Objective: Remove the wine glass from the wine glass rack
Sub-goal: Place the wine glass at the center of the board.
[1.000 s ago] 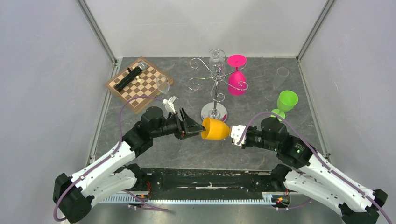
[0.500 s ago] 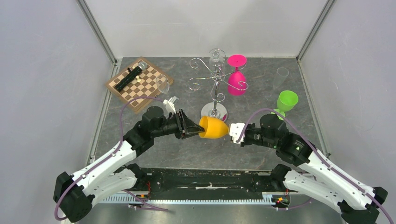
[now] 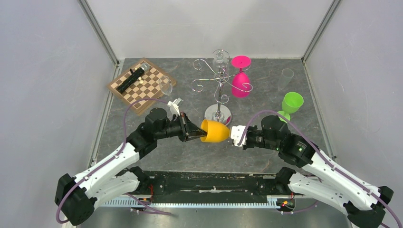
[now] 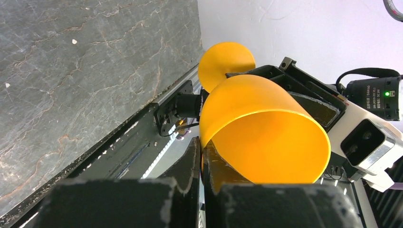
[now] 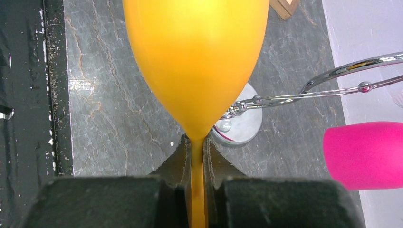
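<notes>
Your left end effector (image 4: 201, 153) is pinched on the rim wall of the orange wine glass (image 3: 216, 131), one finger inside the bowl and one outside. Your right end effector (image 5: 196, 145) is clamped on the stem just below the bowl. The glass lies on its side in the air between them, off the wine glass rack (image 3: 219, 83) and just at 6 o'clock of the rack's round base.

This looks like a handover, so let only one end effector carry the load. A pinch on a thin rim is a weak hold and can twist. Check that the wall sits square between the fingers before you ease the stem grip, and open the right side slowly while watching for sag. Do not pull the two arms apart while both grip.

The tightest side is 12 o'clock: the rack base is close to the bowl, and the scroll arms above it carry a hanging pink wine glass (image 3: 241, 84). A green wine glass (image 3: 291, 103) stands near at 2 o'clock of the right arm's wrist. The chessboard (image 3: 141, 85) lies well apart at 10 o'clock. The open surface (image 3: 190, 156) is at 6 o'clock, toward the near edge, so carry the glass that way.
</notes>
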You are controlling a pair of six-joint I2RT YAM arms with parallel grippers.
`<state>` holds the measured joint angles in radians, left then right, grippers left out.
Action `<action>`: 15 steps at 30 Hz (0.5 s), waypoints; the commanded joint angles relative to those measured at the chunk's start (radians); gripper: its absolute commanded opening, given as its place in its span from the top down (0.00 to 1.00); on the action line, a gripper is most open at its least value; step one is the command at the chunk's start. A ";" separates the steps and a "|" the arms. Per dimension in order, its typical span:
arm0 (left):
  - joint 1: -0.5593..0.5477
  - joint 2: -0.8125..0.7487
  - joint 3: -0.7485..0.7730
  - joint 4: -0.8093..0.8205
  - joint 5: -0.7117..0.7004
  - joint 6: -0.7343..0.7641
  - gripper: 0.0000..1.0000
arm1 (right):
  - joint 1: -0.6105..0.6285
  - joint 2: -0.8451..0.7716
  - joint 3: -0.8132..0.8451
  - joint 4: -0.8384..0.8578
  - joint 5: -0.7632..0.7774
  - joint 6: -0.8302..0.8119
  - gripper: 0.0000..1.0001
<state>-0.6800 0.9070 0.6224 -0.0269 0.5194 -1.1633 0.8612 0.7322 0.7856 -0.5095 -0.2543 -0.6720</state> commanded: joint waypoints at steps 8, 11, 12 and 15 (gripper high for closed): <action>0.005 -0.016 0.034 -0.014 0.021 0.000 0.98 | 0.009 -0.018 0.044 0.067 0.033 0.001 0.83; 0.005 -0.025 0.046 -0.046 0.008 0.016 0.98 | 0.010 -0.031 0.051 0.049 0.048 0.000 0.66; 0.005 -0.030 0.047 -0.058 0.003 0.022 0.98 | 0.011 -0.038 0.052 0.044 0.046 0.000 0.61; 0.005 -0.052 0.050 -0.094 -0.018 0.034 0.98 | 0.011 -0.070 0.052 0.031 0.038 0.001 0.52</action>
<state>-0.6781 0.8974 0.6273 -0.0822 0.5232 -1.1622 0.8677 0.7044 0.7944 -0.5030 -0.2272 -0.6720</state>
